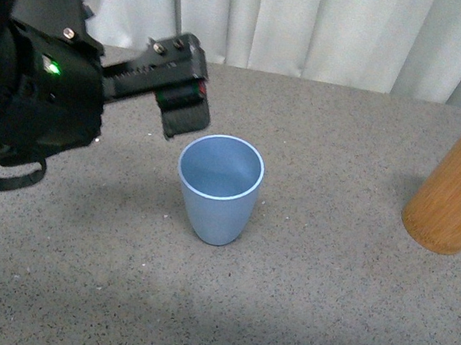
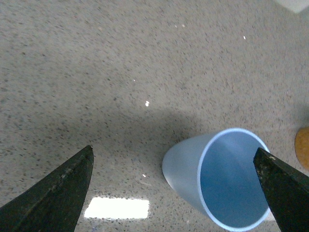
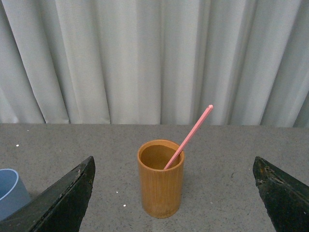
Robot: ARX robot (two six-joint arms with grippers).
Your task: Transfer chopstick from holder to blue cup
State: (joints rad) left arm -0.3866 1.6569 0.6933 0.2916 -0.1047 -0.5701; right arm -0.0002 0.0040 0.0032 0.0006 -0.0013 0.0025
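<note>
Noting both tools spread, empty: right tool (image 3: pixel 173 159) facing holder (image 3: pixel 161 188), left tool (image 2: pixel 173 150) hovering just left of blue cup (image 1: pixel 218 190). Risks: thin leaning chopstick (image 3: pixel 191 135) slips pinch; left tool knocks blue cup over.

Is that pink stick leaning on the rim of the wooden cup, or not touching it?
Touching. The right wrist view shows the pink chopstick standing in the wooden holder, its shaft leaning against the rim.

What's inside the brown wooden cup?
One pink chopstick stands in the wooden holder, leaning on its rim with the top end sticking out. Its lower end and the holder's bottom are hidden by the wall.
</note>
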